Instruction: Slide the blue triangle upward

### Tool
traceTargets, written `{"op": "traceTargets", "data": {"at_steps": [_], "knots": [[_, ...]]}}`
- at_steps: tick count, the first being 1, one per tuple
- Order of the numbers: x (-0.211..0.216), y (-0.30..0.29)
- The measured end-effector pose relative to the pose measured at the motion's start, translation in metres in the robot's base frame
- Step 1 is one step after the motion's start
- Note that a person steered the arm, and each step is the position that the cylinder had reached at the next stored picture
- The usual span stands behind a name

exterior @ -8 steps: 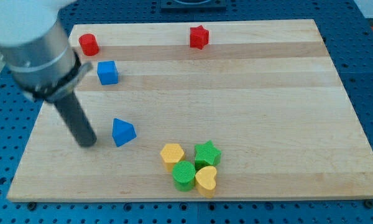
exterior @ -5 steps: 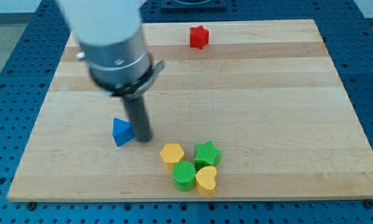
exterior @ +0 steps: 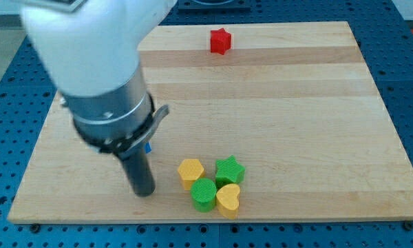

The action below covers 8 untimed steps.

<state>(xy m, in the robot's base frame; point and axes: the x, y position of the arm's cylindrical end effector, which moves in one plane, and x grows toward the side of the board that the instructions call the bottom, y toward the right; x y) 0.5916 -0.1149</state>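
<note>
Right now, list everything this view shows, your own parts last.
red star: one, red, near the board's top edge, right of centre-left, alone.
yellow hexagon-like block: one, yellow, lower middle, at the left of the cluster.
green star: one, green, at the cluster's upper right.
green round block: one, green, at the cluster's bottom left.
yellow heart: one, yellow, at the cluster's bottom right.
blue block: one sliver, blue, showing beside the arm; shape hidden.
wooden board: one, light wood, on a blue perforated base.
my arm: white and grey, covering the view's left.
my tip: dark rod end, below the blue sliver, left of the yellow hexagon-like block.
</note>
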Motion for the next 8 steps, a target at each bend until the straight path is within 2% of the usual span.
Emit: {"op": "traceTargets", "data": {"at_steps": [2, 4, 6, 7, 8], "knots": [[-0.015, -0.031], [-0.038, -0.029], [-0.157, 0.035], [-0.160, 0.035], [-0.106, 0.007]]}}
